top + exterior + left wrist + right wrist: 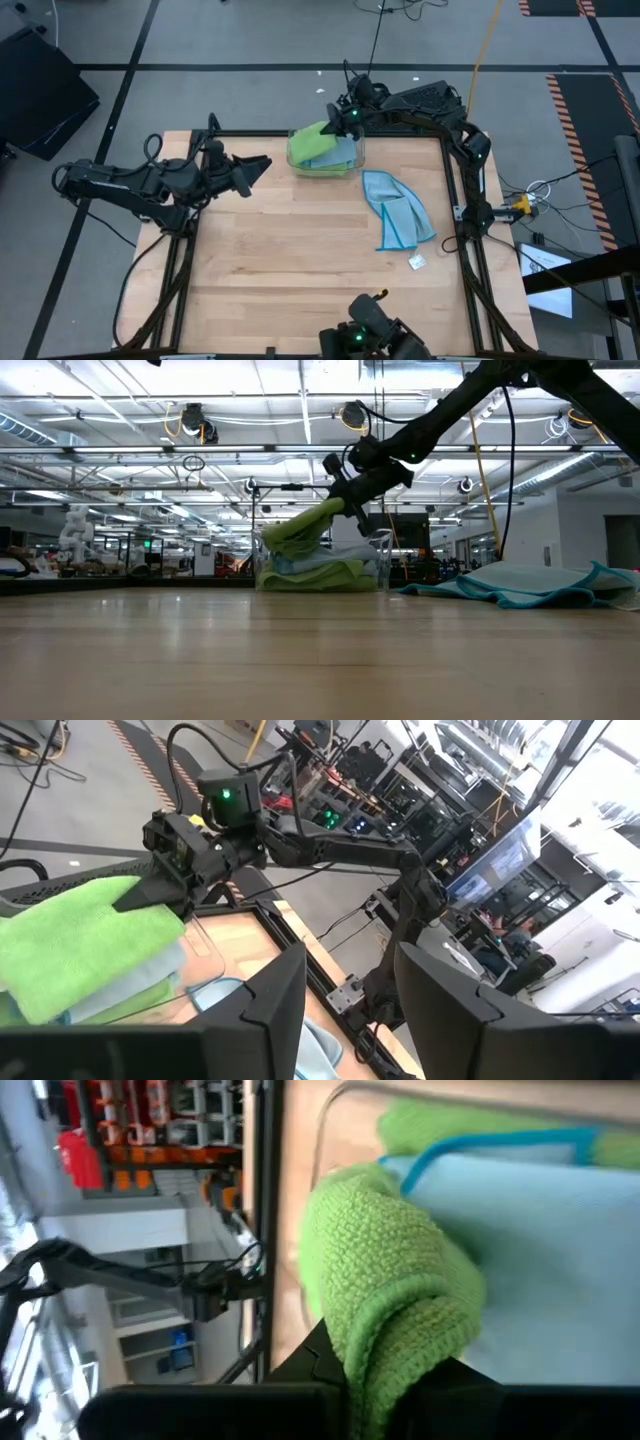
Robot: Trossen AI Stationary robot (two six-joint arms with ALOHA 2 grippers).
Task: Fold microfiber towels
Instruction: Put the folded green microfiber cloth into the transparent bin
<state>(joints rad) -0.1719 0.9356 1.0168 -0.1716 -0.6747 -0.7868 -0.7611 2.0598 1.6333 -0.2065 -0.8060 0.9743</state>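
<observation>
At the table's left edge, the left gripper (258, 166) hangs above the wood (290, 260) with its fingers (270, 1005) parted and nothing between them. At the far edge sits the clear plastic bin (352, 160), stacked with green and blue microfiber towels (320, 572). The right gripper (337, 124), reaching in from the far right, has its fingers clamped on a lime green towel (385, 1295) drawn up from that stack. To the right, a light blue towel (398, 208) lies rumpled on the table, a small white tag (416, 262) just beside it.
</observation>
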